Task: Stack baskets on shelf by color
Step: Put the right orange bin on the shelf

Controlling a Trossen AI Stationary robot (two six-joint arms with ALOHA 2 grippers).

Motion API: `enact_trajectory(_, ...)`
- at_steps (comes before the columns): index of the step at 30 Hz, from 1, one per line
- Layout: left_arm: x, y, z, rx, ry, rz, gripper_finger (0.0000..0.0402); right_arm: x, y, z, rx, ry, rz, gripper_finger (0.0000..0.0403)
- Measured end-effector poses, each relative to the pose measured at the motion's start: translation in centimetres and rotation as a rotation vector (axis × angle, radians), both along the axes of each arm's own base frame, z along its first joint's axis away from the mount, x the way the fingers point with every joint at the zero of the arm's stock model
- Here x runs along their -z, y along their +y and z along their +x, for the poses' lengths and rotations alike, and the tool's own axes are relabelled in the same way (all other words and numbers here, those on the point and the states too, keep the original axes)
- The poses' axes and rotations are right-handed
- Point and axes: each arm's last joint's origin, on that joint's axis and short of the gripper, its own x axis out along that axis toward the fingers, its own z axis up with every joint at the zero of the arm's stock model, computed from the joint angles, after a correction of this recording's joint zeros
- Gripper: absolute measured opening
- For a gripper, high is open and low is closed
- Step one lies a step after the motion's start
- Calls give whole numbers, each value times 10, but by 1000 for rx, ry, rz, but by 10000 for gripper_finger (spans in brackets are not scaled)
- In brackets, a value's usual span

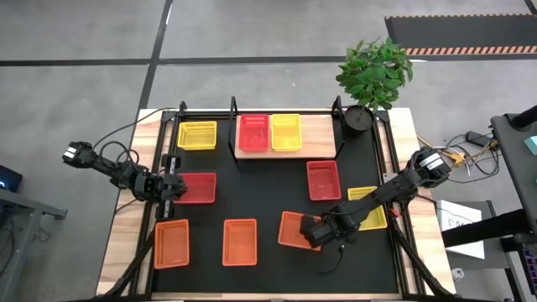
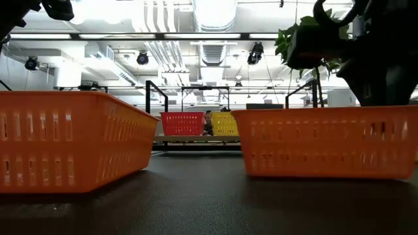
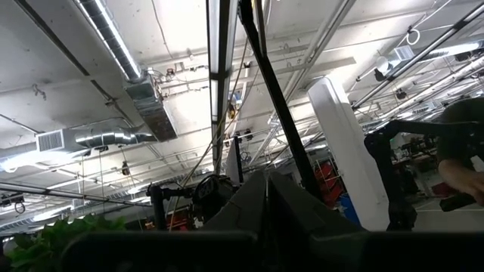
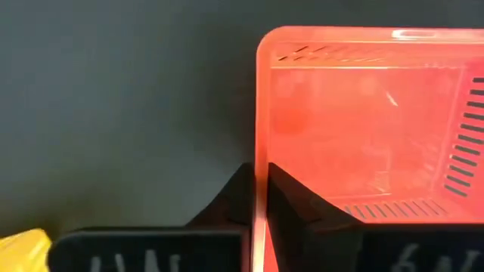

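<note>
On the wooden shelf (image 1: 317,134) stand a red basket (image 1: 253,132) and a yellow basket (image 1: 285,132), also in the low view as the red basket (image 2: 182,123) and the yellow basket (image 2: 223,123). My right gripper (image 1: 312,233) (image 4: 257,177) is shut on an orange basket (image 1: 295,228) (image 2: 326,150) near the table's front. My left gripper (image 1: 170,186) (image 3: 266,200) is shut beside the left edge of a red basket (image 1: 195,188); its wrist view shows only the ceiling, so I cannot tell if it touches. My right gripper holds the orange basket by its right side wall (image 4: 255,198). One finger is inside the basket and one outside, with the rim between them. The fingers slant down from the table's right. The basket looks level, with its bottom on the black mat.
Loose on the mat lie two more orange baskets (image 1: 171,244) (image 1: 239,242), a red basket (image 1: 323,179), a yellow basket (image 1: 367,207) under my right arm, and a yellow basket (image 1: 197,135) left of the shelf. A potted plant (image 1: 373,75) stands at the shelf's right end.
</note>
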Motion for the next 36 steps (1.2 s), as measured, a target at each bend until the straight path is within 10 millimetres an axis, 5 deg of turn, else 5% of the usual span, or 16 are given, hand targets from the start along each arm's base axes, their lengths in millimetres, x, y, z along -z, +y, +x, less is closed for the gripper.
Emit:
enact_trajectory(6,0,0,0,0,1,0,2,-29,7,21,110,-186,-23,10)
enact_trajectory(13,0,0,0,0,2,1,2,-85,-14,53,717,-455,-15,9)
enact_trajectory(17,0,0,0,0,2,1,2,-117,-48,65,1054,-565,-32,9)
enact_trajectory(23,0,0,0,0,2,1,2,-133,-130,56,1552,-300,-16,9)
enact_trajectory(36,0,0,0,0,2,1,2,-126,-187,44,1435,-186,-179,9)
